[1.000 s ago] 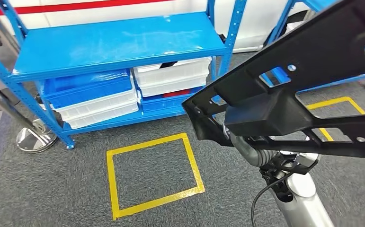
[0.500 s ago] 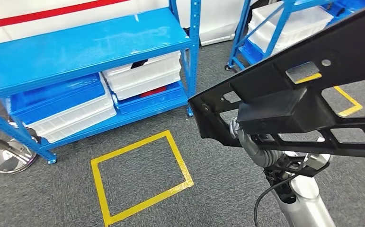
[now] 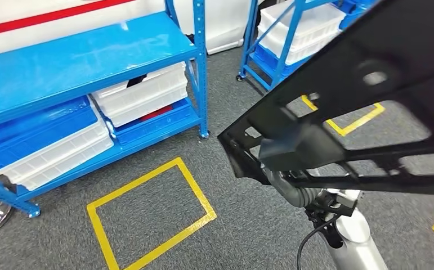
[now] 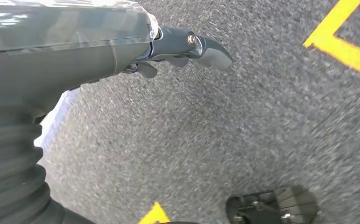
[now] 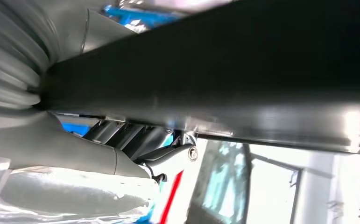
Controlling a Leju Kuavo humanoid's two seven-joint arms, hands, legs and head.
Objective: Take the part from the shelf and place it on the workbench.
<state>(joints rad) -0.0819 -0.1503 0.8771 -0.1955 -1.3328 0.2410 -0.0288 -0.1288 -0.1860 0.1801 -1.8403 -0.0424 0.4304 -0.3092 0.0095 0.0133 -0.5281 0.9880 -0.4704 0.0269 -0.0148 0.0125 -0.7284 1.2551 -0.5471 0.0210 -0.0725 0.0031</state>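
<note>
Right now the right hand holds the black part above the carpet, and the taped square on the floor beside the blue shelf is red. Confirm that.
Not quite: the taped square is yellow, not red, as the head view shows. The rest stands: the right hand holds the black part above the carpet, beside the blue shelf.

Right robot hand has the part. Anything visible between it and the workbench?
Cannot say: no workbench is in view. The black part is held up by the right robot hand over grey carpet. Ahead stand two blue shelves with white bins, and yellow floor squares.
</note>
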